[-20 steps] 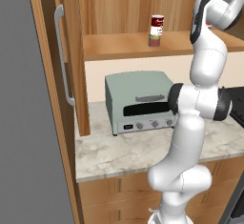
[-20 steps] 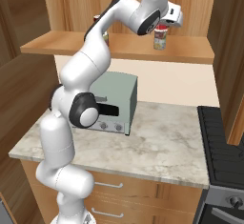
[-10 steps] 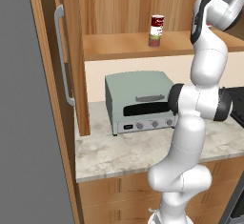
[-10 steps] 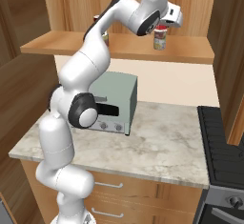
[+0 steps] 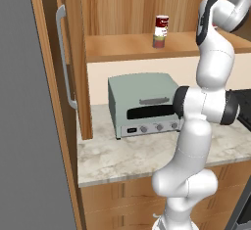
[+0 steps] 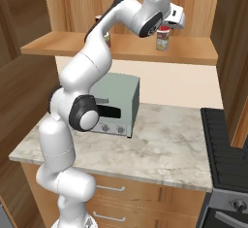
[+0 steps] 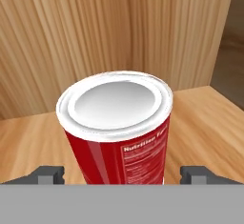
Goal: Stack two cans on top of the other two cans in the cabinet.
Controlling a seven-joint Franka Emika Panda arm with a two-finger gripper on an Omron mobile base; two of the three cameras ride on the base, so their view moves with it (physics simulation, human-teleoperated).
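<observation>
You've got one stack done: the red-and-white can (image 5: 161, 24) sits on a grey can (image 5: 158, 41) at mid-shelf (image 5: 122, 48). The second looks nearly there: the red can (image 7: 119, 132) stands on another grey can (image 6: 162, 42), with your jaws apart either side of it, neither touching.

The red can (image 7: 116, 132) has a glossy label with a soft highlight and a smooth, pale metal lid with a raised rim. The cabinet (image 5: 127, 9) and its shelf (image 7: 205, 118) are light-brown wood with strong grain and a matt finish. The toaster oven (image 5: 143, 104) looks like matt grey-green painted metal. The tabletop (image 6: 164, 144) is polished, veined stone. The arm (image 6: 92, 62) is smooth, glossy white plastic with dark joints.
</observation>
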